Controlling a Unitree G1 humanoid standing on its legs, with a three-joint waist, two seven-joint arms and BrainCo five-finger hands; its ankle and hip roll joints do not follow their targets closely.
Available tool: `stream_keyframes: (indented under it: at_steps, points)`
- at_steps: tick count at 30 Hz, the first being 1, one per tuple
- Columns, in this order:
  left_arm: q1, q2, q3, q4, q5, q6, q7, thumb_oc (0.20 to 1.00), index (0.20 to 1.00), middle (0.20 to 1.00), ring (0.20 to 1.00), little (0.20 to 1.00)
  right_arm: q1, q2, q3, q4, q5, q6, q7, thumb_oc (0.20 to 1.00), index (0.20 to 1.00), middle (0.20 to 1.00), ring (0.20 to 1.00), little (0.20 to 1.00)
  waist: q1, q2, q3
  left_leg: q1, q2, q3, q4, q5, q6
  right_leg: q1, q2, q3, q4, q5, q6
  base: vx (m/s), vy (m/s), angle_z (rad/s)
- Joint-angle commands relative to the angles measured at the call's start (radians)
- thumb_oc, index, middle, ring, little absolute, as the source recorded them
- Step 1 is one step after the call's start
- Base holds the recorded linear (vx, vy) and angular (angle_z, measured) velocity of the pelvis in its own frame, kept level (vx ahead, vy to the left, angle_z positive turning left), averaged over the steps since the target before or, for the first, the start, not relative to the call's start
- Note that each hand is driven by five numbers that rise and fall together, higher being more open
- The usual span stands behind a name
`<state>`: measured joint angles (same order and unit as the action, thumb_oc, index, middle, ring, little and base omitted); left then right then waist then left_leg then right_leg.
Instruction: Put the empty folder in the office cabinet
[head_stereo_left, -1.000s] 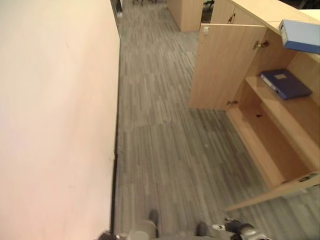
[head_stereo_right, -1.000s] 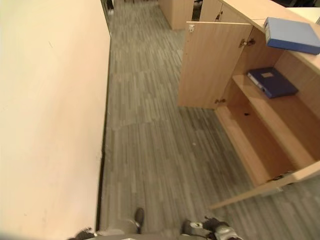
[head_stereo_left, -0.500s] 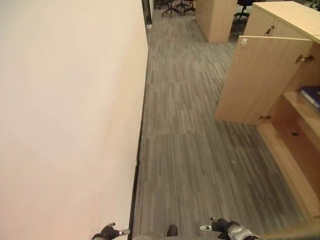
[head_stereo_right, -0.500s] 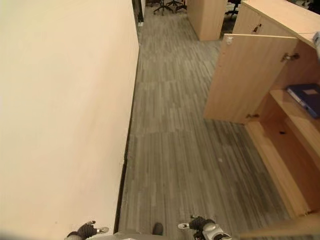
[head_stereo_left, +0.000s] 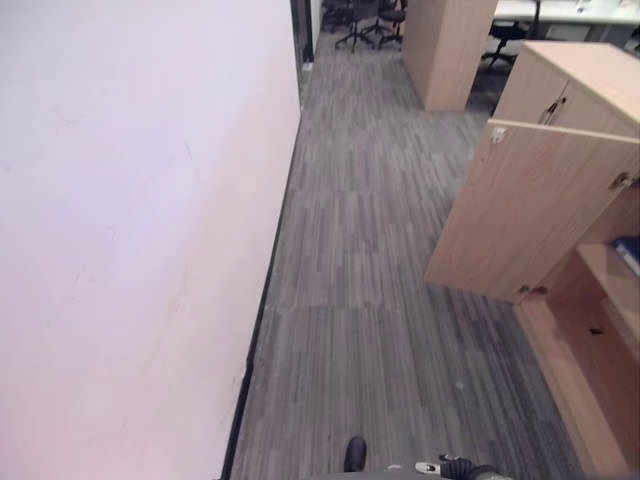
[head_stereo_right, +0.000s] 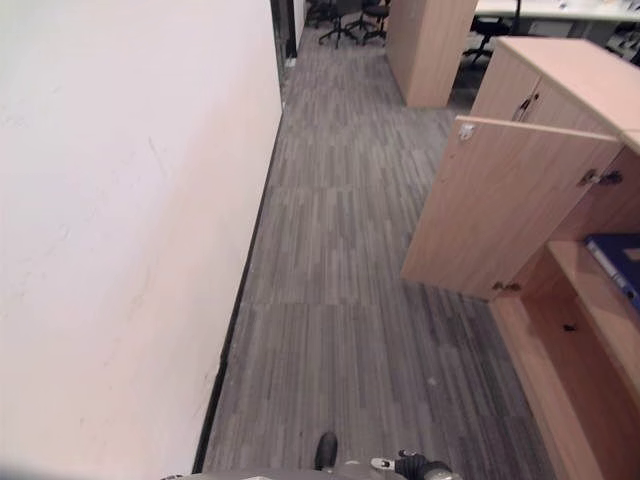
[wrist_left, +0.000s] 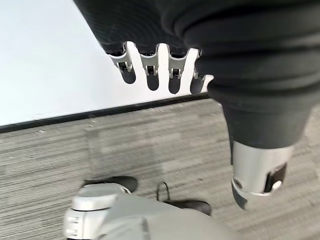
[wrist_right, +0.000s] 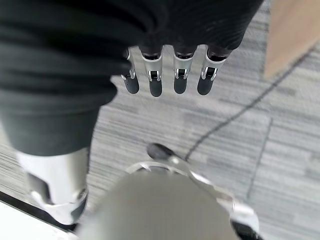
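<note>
No text, label, number or sign is being shown legibly in any view. A pale label is being carried on the blue folder (head_stereo_right: 622, 262) in the cabinet (head_stereo_right: 560, 170), but nothing on it can be read.

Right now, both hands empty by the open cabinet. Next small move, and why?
Probably turn right, toward the cabinet, until its top comes into view. Its door stands open, but only the edge of a blue folder on the shelf shows at the frame's right side. The left hand and right hand hang relaxed over the carpet, holding nothing, so a folder must be found and picked up first.
</note>
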<state>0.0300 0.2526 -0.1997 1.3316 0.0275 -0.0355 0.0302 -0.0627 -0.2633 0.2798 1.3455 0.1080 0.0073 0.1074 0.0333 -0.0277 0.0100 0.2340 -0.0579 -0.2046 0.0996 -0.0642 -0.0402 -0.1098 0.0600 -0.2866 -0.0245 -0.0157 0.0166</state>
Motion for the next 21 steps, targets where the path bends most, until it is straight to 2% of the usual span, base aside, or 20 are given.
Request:
stream_keyframes:
  at_steps: [1,2,3,4,5,6,7,8,9,10,11,13,14,15,17,21]
  points:
    - [-0.035,0.008,0.011,-0.002,0.005,-0.005,0.019,1.0,1.0,1.0,1.0,1.0,-0.03,-0.026,0.039,-0.022,-0.001,-0.004,-0.017,1.0,1.0,1.0,1.0,1.0,-0.019,0.021,0.052,-0.007,0.072,-0.01,-0.105,-0.021,-0.037,-0.05,-0.055,0.069,0.032,0.113,0.066,0.2,-0.226,0.25]
    - [-0.043,0.012,0.008,-0.011,-0.003,-0.008,0.023,1.0,1.0,1.0,1.0,1.0,-0.026,-0.035,0.042,-0.017,-0.007,-0.005,-0.018,1.0,1.0,1.0,1.0,1.0,-0.021,0.005,0.058,-0.054,0.102,0.038,0.011,0.041,-0.064,-0.012,-0.055,0.08,0.032,0.087,0.06,0.2,-0.245,0.2]
    - [-0.046,0.015,0.011,-0.019,-0.01,-0.009,0.025,1.0,1.0,1.0,1.0,1.0,-0.024,-0.038,0.043,-0.016,-0.01,-0.004,-0.016,1.0,1.0,1.0,1.0,1.0,-0.019,-0.007,0.065,-0.079,0.11,0.062,0.09,0.075,-0.065,0.004,-0.055,0.09,0.035,0.077,0.055,0.18,-0.249,0.17]
    - [-0.047,0.019,0.015,-0.028,-0.016,-0.006,0.025,1.0,1.0,1.0,1.0,1.0,-0.024,-0.044,0.041,-0.016,-0.01,-0.003,-0.017,1.0,1.0,1.0,1.0,1.0,-0.011,-0.017,0.074,-0.115,0.108,0.089,0.161,0.091,-0.053,0.023,-0.056,0.102,0.034,0.067,0.048,0.18,-0.27,-0.16]
    - [-0.049,0.019,0.022,-0.039,-0.028,-0.005,0.032,1.0,1.0,1.0,1.0,1.0,-0.023,-0.057,0.037,-0.004,-0.014,0.001,-0.023,1.0,1.0,1.0,1.0,1.0,0.001,-0.04,0.09,-0.188,0.113,0.137,0.291,0.127,-0.025,0.05,-0.073,0.125,0.037,0.051,0.031,0.15,-0.206,-0.36]
    - [-0.048,0.018,0.023,-0.043,-0.032,-0.006,0.034,1.0,1.0,1.0,1.0,1.0,-0.024,-0.063,0.035,-0.001,-0.015,0.002,-0.025,1.0,1.0,1.0,1.0,1.0,0.01,-0.048,0.098,-0.23,0.114,0.164,0.338,0.121,-0.006,0.061,-0.082,0.139,0.042,0.045,0.025,0.22,-0.205,-0.81]
    - [-0.045,0.019,0.026,-0.049,-0.036,-0.007,0.036,1.0,1.0,1.0,1.0,1.0,-0.025,-0.073,0.03,0.005,-0.016,0.006,-0.028,1.0,1.0,1.0,1.0,1.0,0.027,-0.064,0.106,-0.316,0.089,0.193,0.34,0.077,0.024,0.083,-0.104,0.167,0.04,0.037,0.022,0.19,-0.069,-0.96]
    - [-0.042,0.018,0.026,-0.053,-0.039,-0.008,0.036,1.0,1.0,1.0,1.0,1.0,-0.024,-0.077,0.027,0.008,-0.017,0.006,-0.028,1.0,1.0,1.0,1.0,1.0,0.041,-0.062,0.109,-0.346,0.08,0.202,0.314,0.059,0.027,0.1,-0.103,0.182,0.035,0.031,0.025,0.34,-0.04,-1.08]
    - [-0.042,0.021,0.025,-0.05,-0.042,-0.008,0.036,1.0,1.0,1.0,1.0,1.0,-0.018,-0.076,0.029,0.008,-0.017,0.002,-0.028,1.0,1.0,1.0,1.0,1.0,0.068,-0.053,0.11,-0.399,0.033,0.17,0.159,0.051,0.013,0.136,-0.093,0.21,0.02,0.013,0.031,0.3,0.014,-1.27]
    - [-0.042,0.022,0.024,-0.047,-0.043,-0.008,0.035,1.0,1.0,1.0,1.0,1.0,-0.015,-0.076,0.03,0.008,-0.017,0.0,-0.03,1.0,1.0,1.0,1.0,1.0,0.08,-0.046,0.113,-0.397,0.015,0.138,0.079,0.072,0.003,0.157,-0.084,0.223,0.012,0.006,0.033,0.4,0.022,-0.94]
    - [-0.039,0.02,0.025,-0.042,-0.045,-0.009,0.034,1.0,1.0,1.0,1.0,1.0,-0.012,-0.074,0.029,0.007,-0.015,-0.001,-0.033,1.0,1.0,1.0,1.0,1.0,0.097,-0.031,0.113,-0.445,0.003,0.083,-0.016,0.149,-0.014,0.194,-0.064,0.245,0.0,-0.005,0.031,0.31,0.012,-1.07]
    - [-0.037,0.016,0.025,-0.037,-0.055,-0.01,0.033,1.0,1.0,1.0,1.0,1.0,0.001,-0.065,0.026,0.011,-0.009,-0.002,-0.036,1.0,1.0,1.0,1.0,1.0,0.116,-0.028,0.118,-0.497,-0.023,0.037,-0.12,0.19,-0.019,0.244,-0.049,0.293,-0.019,-0.026,0.028,0.35,0.02,-0.96]
    - [-0.037,0.013,0.025,-0.035,-0.06,-0.011,0.032,1.0,1.0,1.0,1.0,1.0,0.007,-0.063,0.023,0.015,-0.009,-0.001,-0.036,1.0,1.0,1.0,1.0,1.0,0.118,-0.025,0.119,-0.515,-0.029,0.033,-0.131,0.199,-0.023,0.258,-0.047,0.312,-0.023,-0.032,0.029,0.38,0.079,-1.03]
    - [-0.031,0.007,0.031,-0.027,-0.061,-0.008,0.03,1.0,1.0,1.0,1.0,1.0,0.018,-0.055,0.014,0.022,-0.009,0.001,-0.035,1.0,1.0,1.0,1.0,1.0,0.118,-0.009,0.102,-0.491,-0.015,0.016,-0.169,0.212,-0.029,0.276,-0.033,0.347,-0.027,-0.043,0.034,0.29,0.129,-1.15]
    - [-0.032,0.006,0.033,-0.023,-0.066,-0.008,0.029,1.0,1.0,1.0,1.0,1.0,0.033,-0.046,0.008,0.038,-0.011,0.004,-0.033,1.0,1.0,1.0,1.0,1.0,0.11,0.001,0.08,-0.451,0.003,0.01,-0.159,0.244,-0.025,0.282,-0.048,0.367,-0.037,-0.051,0.046,0.32,0.209,-1.11]
    - [-0.042,0.015,0.055,-0.025,-0.086,-0.009,0.035,1.0,1.0,1.0,1.0,1.0,0.03,-0.025,-0.01,0.034,0.017,0.006,-0.033,1.0,1.0,1.0,1.0,1.0,0.112,-0.014,0.056,-0.404,0.001,0.053,-0.15,0.189,0.017,0.256,-0.117,0.425,-0.036,-0.029,0.092,0.23,0.234,-0.89]
